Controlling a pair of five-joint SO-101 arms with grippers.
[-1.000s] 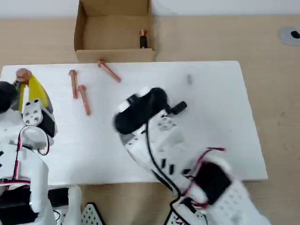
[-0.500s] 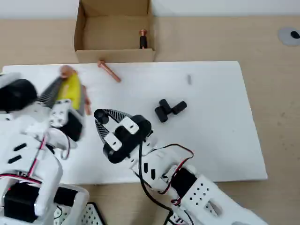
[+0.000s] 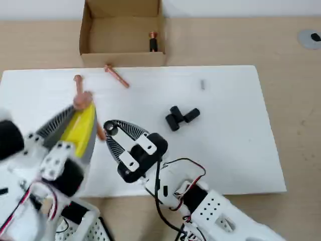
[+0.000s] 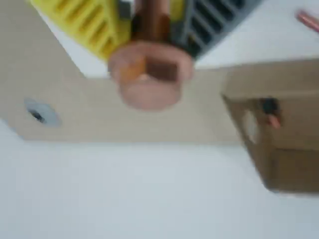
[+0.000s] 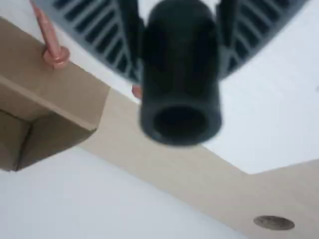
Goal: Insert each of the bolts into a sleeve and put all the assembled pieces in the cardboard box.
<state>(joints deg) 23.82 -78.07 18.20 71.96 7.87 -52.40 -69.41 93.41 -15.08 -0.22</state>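
One white board [image 3: 225,150] covers most of the tabletop [image 3: 296,55], with the cardboard box [image 3: 88,30] at its far edge. One assembled piece [image 3: 153,41] already stands inside the box. Both arms sit at the near edge, side by side.

Left fingers [image 4: 75,20] — closed on the shank of a bolt [image 4: 149,74], head projecting past the tips.

Right fingers [image 5: 94,35] — closed around a black sleeve [image 5: 179,94], open bore facing outward past the tips.

Held bolt and held sleeve lie near each other but apart. Their long axes both point roughly upward rather than end to end, so insertion probably requires turning one to face the other.

Three spare sleeves [image 3: 181,117] rest mid-board, and loose bolts [image 3: 117,76] lie near the box.
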